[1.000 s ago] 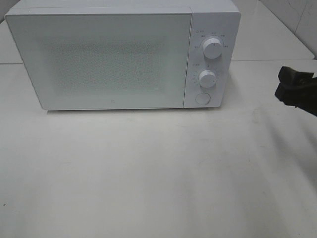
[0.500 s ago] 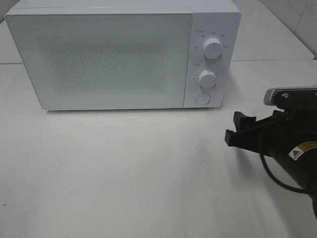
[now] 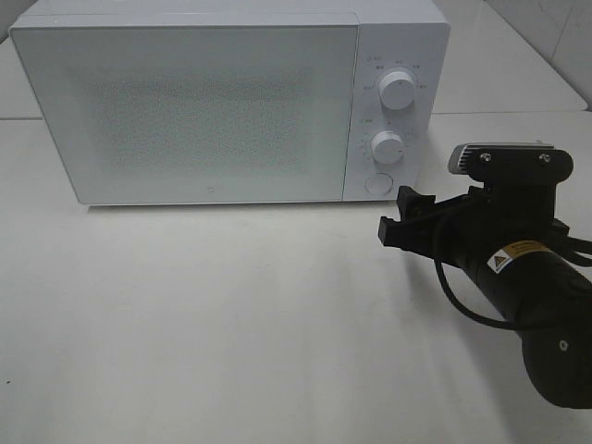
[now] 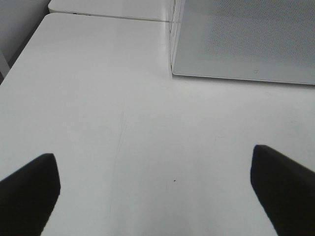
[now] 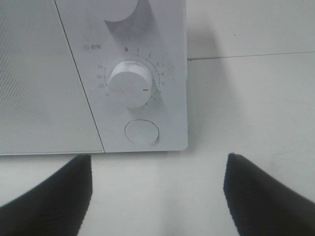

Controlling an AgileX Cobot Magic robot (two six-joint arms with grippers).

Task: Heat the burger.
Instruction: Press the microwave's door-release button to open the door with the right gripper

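Observation:
The burger is out of view in every frame. A white microwave (image 3: 203,102) stands at the back of the table with its door shut. My right gripper (image 3: 396,215) hovers open and empty just right of and in front of the control panel. The right wrist view faces that panel. It shows the lower dial (image 5: 130,83) and the round button (image 5: 142,132) above the open gripper (image 5: 157,196). My left gripper (image 4: 155,196) is open over bare table, with the microwave's (image 4: 246,39) lower left corner ahead of it. The left arm is not in the exterior view.
The panel carries an upper dial (image 3: 397,90), a lower dial (image 3: 388,146) and a round button (image 3: 377,183). The white table (image 3: 231,314) stretches in front of the microwave. A seam between two tabletops (image 3: 518,113) runs behind the right arm.
The right arm has swung in from the right edge, leftward toward the microwave's control panel. Its jaws stay open. The microwave has not moved.

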